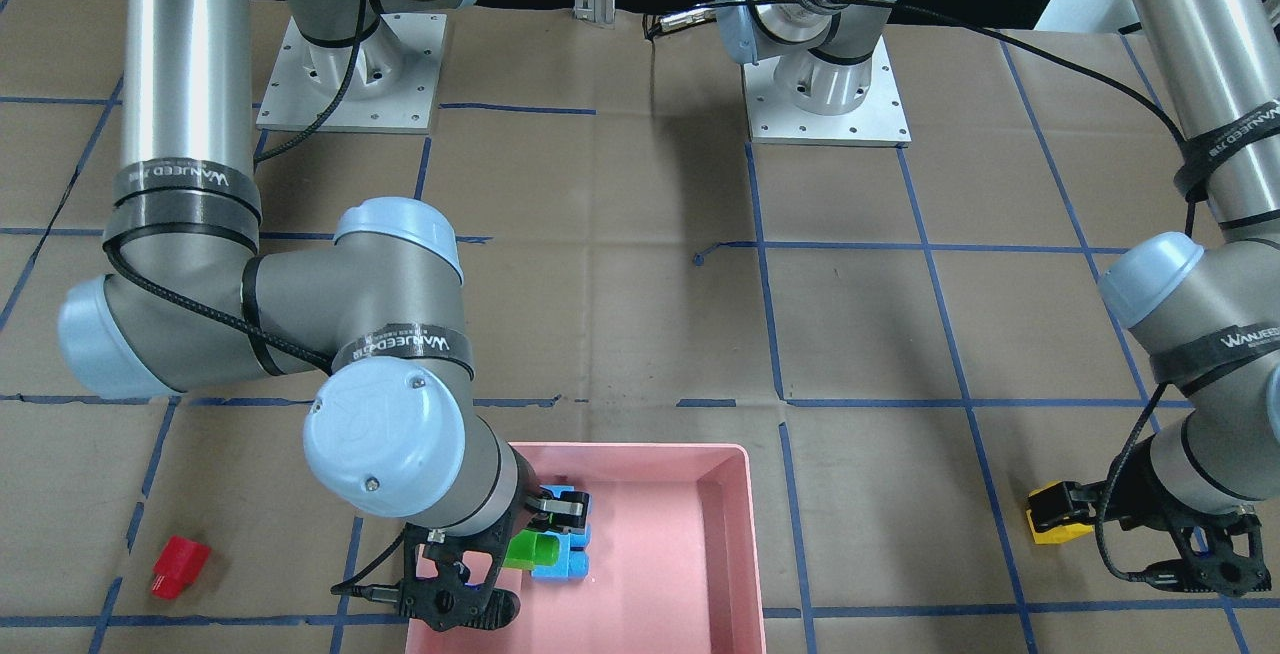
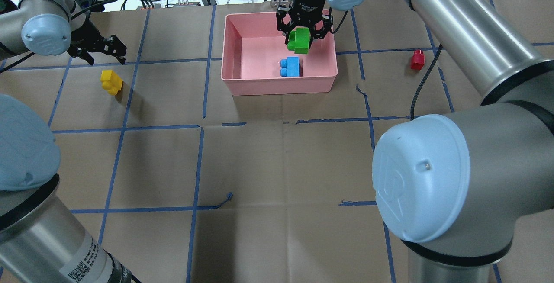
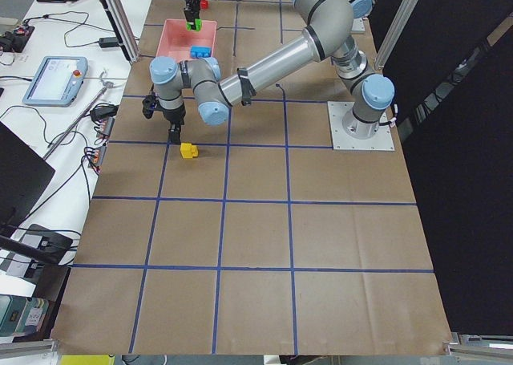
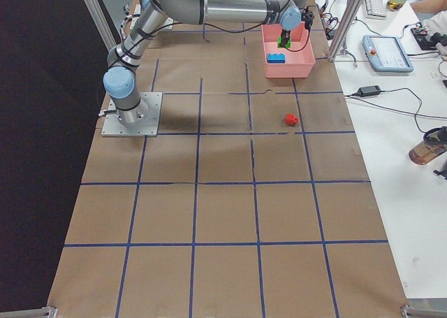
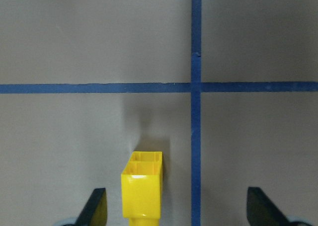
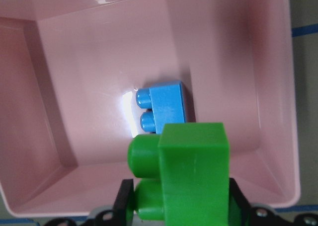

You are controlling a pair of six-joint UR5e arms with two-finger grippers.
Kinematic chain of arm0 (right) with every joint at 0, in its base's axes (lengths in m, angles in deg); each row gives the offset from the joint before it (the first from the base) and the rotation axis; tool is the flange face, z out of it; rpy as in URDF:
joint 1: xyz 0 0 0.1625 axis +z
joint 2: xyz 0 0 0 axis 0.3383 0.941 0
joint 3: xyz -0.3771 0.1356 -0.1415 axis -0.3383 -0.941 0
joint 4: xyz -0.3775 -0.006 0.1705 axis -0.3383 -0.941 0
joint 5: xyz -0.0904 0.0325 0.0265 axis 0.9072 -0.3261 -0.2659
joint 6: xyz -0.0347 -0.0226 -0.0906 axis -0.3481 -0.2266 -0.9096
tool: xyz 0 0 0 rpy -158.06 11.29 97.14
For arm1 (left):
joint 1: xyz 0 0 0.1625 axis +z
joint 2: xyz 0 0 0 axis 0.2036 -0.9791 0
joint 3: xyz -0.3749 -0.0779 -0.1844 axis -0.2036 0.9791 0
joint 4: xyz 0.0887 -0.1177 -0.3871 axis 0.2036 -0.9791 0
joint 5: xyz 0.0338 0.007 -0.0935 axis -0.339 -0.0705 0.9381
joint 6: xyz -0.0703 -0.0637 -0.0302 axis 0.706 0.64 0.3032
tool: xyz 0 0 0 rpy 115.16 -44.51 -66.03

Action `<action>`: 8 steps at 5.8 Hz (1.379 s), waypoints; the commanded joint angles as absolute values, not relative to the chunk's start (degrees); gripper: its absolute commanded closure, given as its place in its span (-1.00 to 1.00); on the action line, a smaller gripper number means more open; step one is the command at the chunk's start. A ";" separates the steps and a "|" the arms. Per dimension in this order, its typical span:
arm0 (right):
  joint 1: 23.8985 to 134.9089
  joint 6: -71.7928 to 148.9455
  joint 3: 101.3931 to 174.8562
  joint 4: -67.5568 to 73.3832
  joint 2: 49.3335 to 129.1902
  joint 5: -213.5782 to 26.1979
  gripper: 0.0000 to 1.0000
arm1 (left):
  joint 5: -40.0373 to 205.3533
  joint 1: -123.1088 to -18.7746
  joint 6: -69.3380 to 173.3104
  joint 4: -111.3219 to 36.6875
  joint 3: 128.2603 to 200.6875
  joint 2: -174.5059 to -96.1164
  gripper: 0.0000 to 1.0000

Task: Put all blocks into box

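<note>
Now the right gripper (image 2: 304,35), letting go of the green block (image 2: 298,43), hangs over the box (image 2: 231,45), almost above the blue block (image 2: 291,66). Dropped here, green may bounce off blue and tumble out (red block (image 2: 417,59) waits outside). The left gripper (image 5: 176,193), spread wide, hovers by the yellow block (image 5: 142,191).

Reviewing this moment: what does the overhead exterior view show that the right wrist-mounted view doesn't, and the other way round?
Only overhead: the yellow block on the table near the left gripper, and the red block on the table outside the box. Only the right wrist: a close look at the dark fingers flanking the green block, and glare on the box floor. Both: the right gripper letting go of the green block over the box, with the blue block lying inside.
</note>
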State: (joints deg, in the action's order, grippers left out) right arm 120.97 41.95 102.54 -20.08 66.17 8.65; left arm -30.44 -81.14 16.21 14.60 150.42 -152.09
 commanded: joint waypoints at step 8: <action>98.83 14.47 103.66 -13.77 71.50 11.06 -0.99 | -31.09 -83.00 13.00 11.20 148.92 -152.91 1.00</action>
